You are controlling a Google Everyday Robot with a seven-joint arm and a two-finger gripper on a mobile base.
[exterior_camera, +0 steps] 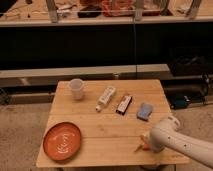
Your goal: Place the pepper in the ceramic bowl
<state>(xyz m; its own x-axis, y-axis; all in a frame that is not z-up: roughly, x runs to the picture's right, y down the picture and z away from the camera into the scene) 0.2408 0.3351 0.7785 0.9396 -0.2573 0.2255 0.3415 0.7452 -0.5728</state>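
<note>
The ceramic bowl is a wide orange-red dish with pale rings, at the table's front left corner. A small orange piece, the pepper, shows on the table near the front right, right at the tip of my arm. My gripper is at the end of the white arm that comes in from the lower right. It is down at the pepper and mostly hidden by the arm's casing. The bowl lies well to the left of the gripper.
A small whitish cup stands at the back left. A white tube, a dark bar and a blue object lie across the middle. The wooden table stands before a dark shelf unit.
</note>
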